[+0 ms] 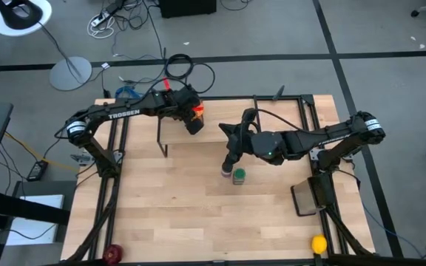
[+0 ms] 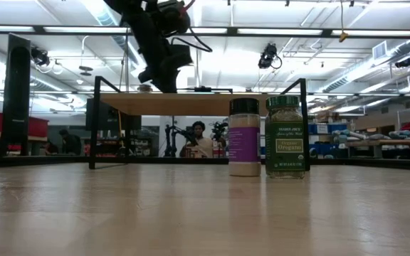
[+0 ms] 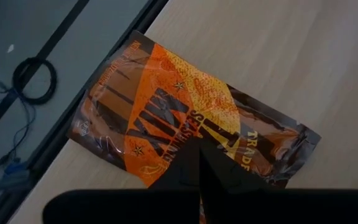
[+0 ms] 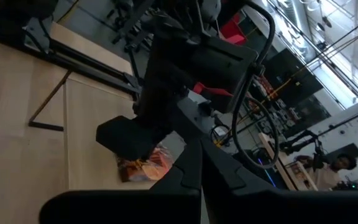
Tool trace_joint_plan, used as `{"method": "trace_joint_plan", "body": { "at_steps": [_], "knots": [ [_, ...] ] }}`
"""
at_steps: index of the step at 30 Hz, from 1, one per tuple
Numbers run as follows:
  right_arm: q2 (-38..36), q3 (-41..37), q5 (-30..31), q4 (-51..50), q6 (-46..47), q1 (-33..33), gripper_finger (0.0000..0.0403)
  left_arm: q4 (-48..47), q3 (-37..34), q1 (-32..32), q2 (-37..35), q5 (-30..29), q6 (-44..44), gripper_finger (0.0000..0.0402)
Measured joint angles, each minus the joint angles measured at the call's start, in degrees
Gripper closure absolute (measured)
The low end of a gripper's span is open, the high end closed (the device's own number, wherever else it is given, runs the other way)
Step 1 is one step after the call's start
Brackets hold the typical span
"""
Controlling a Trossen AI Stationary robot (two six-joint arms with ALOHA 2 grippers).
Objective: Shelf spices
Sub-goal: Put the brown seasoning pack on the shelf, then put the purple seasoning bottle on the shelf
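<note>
**Ana:** Orange and brown foil is filling the left wrist view: the packet (image 3: 185,134) is lying flat on the shelf (image 1: 231,118), near its edge. What is staying hidden for you?

**Ben:** From above, the left tool (image 1: 193,118) is covering most of that packet, so only an orange sliver is peeking out. In the low view the shelf board is showing edge-on, and the packet on top is not making itself seen.

**Ana:** Is the left tool gripping it?

**Ben:** Its two dark fingers are meeting in a closed point over the packet, but whether they are pinching foil I cannot tell. The left arm is reaching in from the desk (image 1: 176,207)'s left side, bent down over the shelf's left part.

**Ana:** And the right tool (image 1: 231,159)?

**Ben:** Closed too, holding nothing, held high above the desk. The right arm is stretching high across from the right.

**Ana:** The jars?

**Ben:** The purple-labelled one and the green-lidded jar (image 2: 285,136) are standing upright on the desk, just beside each other, in front of the shelf.
</note>
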Motion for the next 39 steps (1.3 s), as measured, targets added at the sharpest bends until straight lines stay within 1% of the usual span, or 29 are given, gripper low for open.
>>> {"method": "trace_joint_plan", "body": {
  "at_steps": [14, 20, 26, 33, 36, 39],
  "knots": [
    [0.00, 0.00, 0.00, -0.02, 0.00, 0.00, 0.0403, -1.52, 0.04, -0.05, -0.09, -1.13, -0.83, 0.0401],
    [0.00, 0.00, 0.00, -0.02, 0.02, 0.00, 0.0403, -2.19, -0.14, -0.39, -1.19, -1.22, -0.72, 0.0401],
    [0.00, 0.00, -0.02, 0.00, 0.02, -0.06, 0.0403, -1.87, -0.17, -0.96, -3.86, -1.25, -0.49, 0.0401],
    [0.00, 0.00, -0.02, 0.00, 0.02, -0.07, 0.0403, 0.06, -0.17, -2.36, -7.28, -1.63, 2.20, 0.0399],
    [0.00, 0.00, -0.02, 0.00, 0.02, -0.07, 0.0403, 3.75, -0.17, -3.79, -10.05, -1.27, 4.32, 0.0397],
    [0.00, 0.00, -0.02, 0.02, 0.01, -0.04, 0.0403, 8.15, -0.10, -5.88, -13.78, 1.71, 7.30, 0.0397]
  ]
}}
